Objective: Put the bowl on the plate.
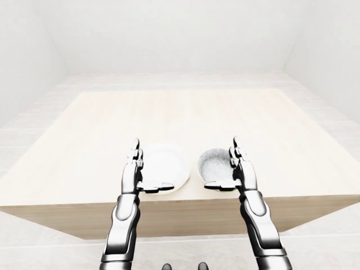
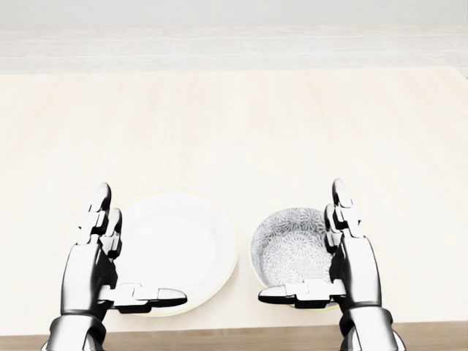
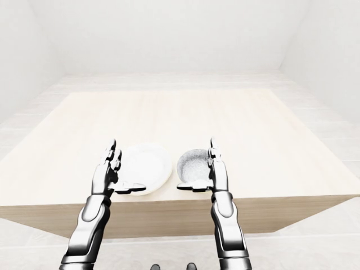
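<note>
Grey-patterned bowl (image 2: 289, 252) sits beside white plate (image 2: 179, 245).

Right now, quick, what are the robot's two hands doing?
Left hand: open, holding nothing, beside the white plate.
Right hand: open, holding nothing, at the patterned bowl.
</note>
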`<state>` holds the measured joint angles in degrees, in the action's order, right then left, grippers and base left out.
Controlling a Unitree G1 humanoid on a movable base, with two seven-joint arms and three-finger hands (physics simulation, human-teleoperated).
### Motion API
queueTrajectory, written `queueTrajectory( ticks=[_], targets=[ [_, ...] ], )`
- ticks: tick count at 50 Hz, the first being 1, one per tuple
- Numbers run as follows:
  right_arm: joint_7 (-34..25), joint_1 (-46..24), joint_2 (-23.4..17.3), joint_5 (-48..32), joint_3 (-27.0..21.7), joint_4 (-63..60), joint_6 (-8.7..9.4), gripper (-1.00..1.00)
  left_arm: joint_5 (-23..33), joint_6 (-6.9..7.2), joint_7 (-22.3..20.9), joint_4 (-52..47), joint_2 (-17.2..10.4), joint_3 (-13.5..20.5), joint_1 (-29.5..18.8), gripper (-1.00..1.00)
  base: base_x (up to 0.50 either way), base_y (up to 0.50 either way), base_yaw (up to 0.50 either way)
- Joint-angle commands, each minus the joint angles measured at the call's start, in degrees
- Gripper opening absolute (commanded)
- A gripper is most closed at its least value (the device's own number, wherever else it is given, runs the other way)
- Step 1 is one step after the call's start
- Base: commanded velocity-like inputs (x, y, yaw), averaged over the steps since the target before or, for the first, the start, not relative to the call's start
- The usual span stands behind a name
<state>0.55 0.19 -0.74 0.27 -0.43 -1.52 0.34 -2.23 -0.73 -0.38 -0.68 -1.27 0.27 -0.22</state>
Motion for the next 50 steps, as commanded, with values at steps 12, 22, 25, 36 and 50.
queueTrajectory(
  ticks=[12,22,25,36,50],
  targets=[
    [-3.7,0.7,-1.2,1.3,-2.1,-5.2,4.03,1.0,0.0,0.32,-1.4,0.7,-1.0,3.2,-0.4,1.0,0.0,0.0,0.0],
    [-4.1,1.0,-0.9,0.5,-2.0,-8.7,4.66,1.0,-1.7,3.69,-2.0,-0.8,-2.2,6.2,-3.0,1.0,0.0,0.14,0.0],
    [-4.1,0.9,-0.8,0.5,-2.1,-8.8,4.66,1.0,-1.8,3.43,-2.1,-0.4,-2.2,6.3,-3.1,1.0,0.0,0.46,0.0],
    [-3.9,0.8,-0.6,0.1,-2.1,-9.2,4.66,1.0,-1.8,2.12,-2.1,2.1,-2.4,6.6,-4.0,1.0,0.0,0.19,0.0],
    [-3.8,1.8,-0.6,0.2,-2.4,-12.0,4.66,1.0,-1.9,2.72,-2.0,1.8,-2.5,6.5,-4.1,1.0,0.0,0.19,0.0]
  ],
)
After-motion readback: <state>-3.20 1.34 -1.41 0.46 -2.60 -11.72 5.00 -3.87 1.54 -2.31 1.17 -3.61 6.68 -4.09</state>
